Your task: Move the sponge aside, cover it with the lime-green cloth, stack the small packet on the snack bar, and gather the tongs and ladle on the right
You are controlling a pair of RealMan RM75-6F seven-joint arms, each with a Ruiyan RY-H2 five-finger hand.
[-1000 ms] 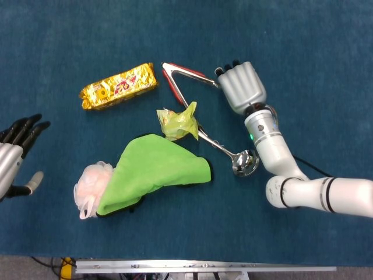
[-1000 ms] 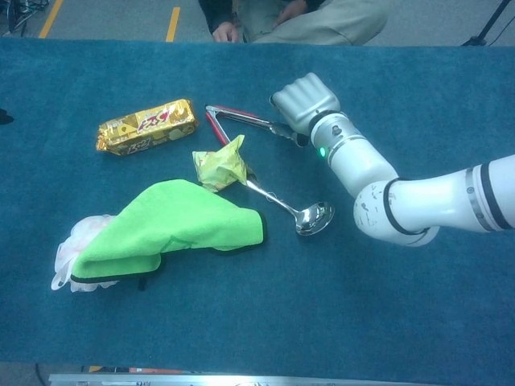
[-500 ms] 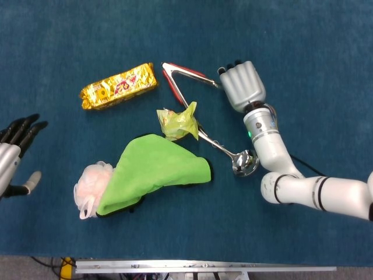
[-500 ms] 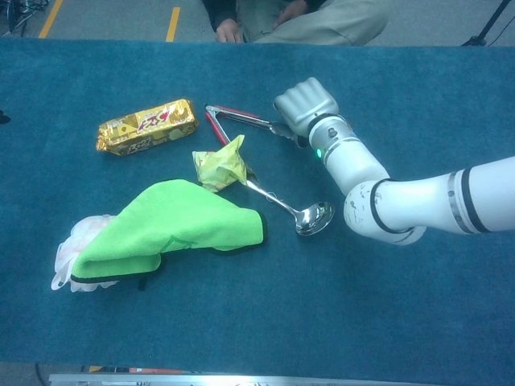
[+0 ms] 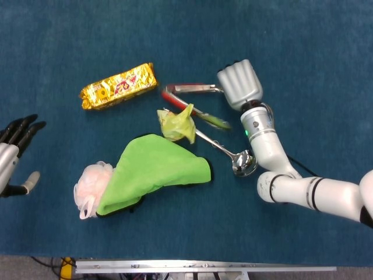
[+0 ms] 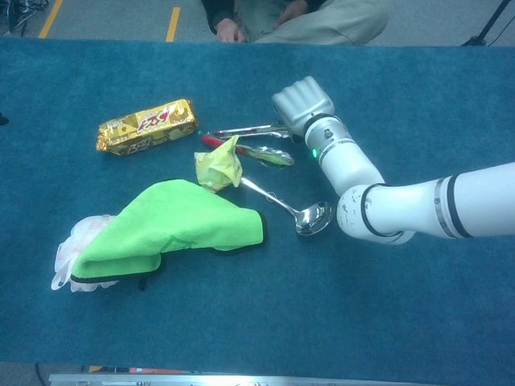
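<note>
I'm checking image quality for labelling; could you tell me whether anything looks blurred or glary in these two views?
Head view: tongs smeared by motion blur, ladle bowl shows a bright highlight. Chest view: tongs also streaked, snack bar foil glints; the rest looks sharp.

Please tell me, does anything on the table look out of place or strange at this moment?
Yes. The small packet is crumpled and lies on the ladle handle, not on the snack bar. The lime-green cloth covers the sponge only partly; its pale mesh sticks out at the left. The tongs lie askew by the right hand.
</note>
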